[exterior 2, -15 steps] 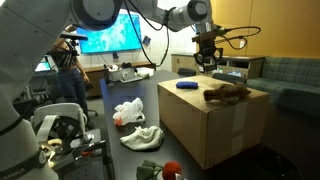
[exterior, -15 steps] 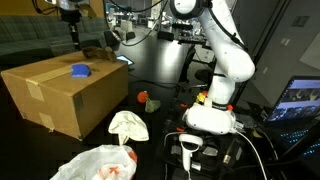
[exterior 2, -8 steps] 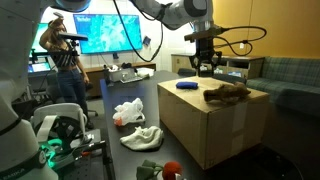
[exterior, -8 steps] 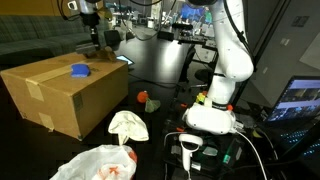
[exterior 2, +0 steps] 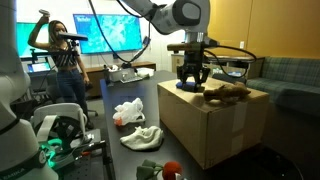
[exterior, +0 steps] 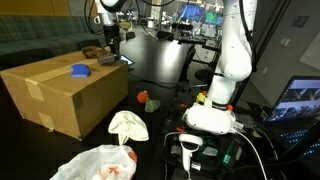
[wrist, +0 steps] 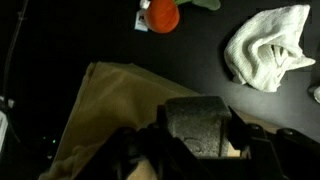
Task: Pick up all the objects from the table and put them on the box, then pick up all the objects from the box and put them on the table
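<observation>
Scene read from the near table [exterior: 160, 75] edge to the far box [exterior: 60, 95] edge. Nearest lies the plastic bag [exterior: 95, 163], then the cloth [exterior: 128, 124], then the orange-red item [exterior: 143, 98] beside the box's side; none of them is on the box yet. The blue pad [exterior: 81, 71] and the brown lump [exterior 2: 228, 93] rest on the box top. The gripper [exterior 2: 190, 84] hangs over the box's edge, away from the pad, jaws partway closed. The wrist view shows a dark block [wrist: 200, 125] between them, possibly a held item, though a grip cannot be confirmed. Hazards: a release this near the box's edge may let the item slide off. The limp bag is likely to slip when lifted.
</observation>
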